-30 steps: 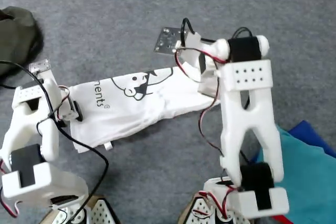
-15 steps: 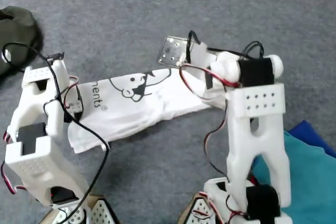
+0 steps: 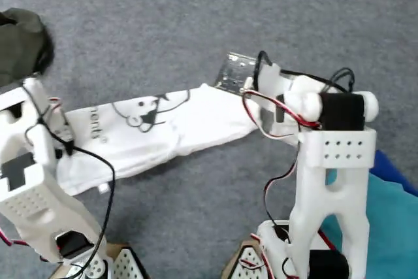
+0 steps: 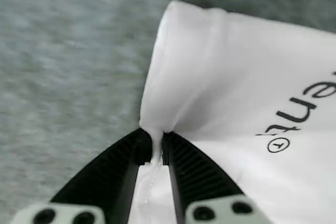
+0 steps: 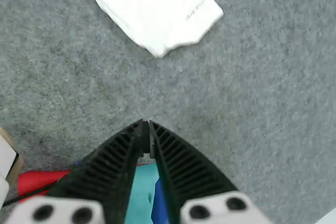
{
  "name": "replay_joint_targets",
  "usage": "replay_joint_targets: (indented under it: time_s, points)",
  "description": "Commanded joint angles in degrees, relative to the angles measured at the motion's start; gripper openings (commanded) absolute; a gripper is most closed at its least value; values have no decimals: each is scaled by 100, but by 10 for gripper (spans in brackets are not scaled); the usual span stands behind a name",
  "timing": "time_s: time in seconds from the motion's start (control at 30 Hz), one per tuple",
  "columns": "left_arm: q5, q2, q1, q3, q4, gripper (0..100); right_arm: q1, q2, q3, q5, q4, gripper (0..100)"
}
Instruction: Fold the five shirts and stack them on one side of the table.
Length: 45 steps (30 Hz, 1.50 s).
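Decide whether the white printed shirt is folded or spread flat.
Folded: the white printed shirt lies as a narrow strip, layered edges at one end, left gripper pinching the other.

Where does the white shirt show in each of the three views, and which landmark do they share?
High view: white shirt lies stretched across the middle of the grey table cover.
Left wrist view: its lettered end, a fold pinched in the shut left gripper.
Right wrist view: one corner, beyond the shut right gripper, apart from it.
Shared landmark: the grey table cover under the shirt.
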Motion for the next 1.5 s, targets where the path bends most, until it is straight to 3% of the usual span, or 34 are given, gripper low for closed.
replay_joint_targets:
  time_s: [0.0, 0.27, 0.4, 0.6, 1.03, 1.17, 1.33, 1.47]
  points:
    - [-466, 22, -668, -686, 387, 19, 321, -303, 233, 70, -237, 6]
    - [-1240, 22, -1029, -2031, 1767, 19, 382, -813, 1033, 79, -800, 6]
    - [-1090, -13, -492, -2505, 2470, 19, 567, -910, 1657, 79, -1407, 6]
    - [-378, -22, 651, -2549, 2470, 19, 734, -919, 2941, -53, -2400, 5]
    - [870, -22, 3103, -2998, 2470, 19, 1279, -875, 4989, -3789, -7103, 6]
    - [1125, -22, 3587, -3499, 2470, 19, 1288, -848, 5543, -4308, -8070, 6]
    - [1160, -22, 4141, -3701, 2479, 19, 1358, -119, 6290, -4273, -9635, 6]
    - [1284, -22, 4431, -3895, 2479, 19, 1569, 488, 5877, -4176, -9829, 6]
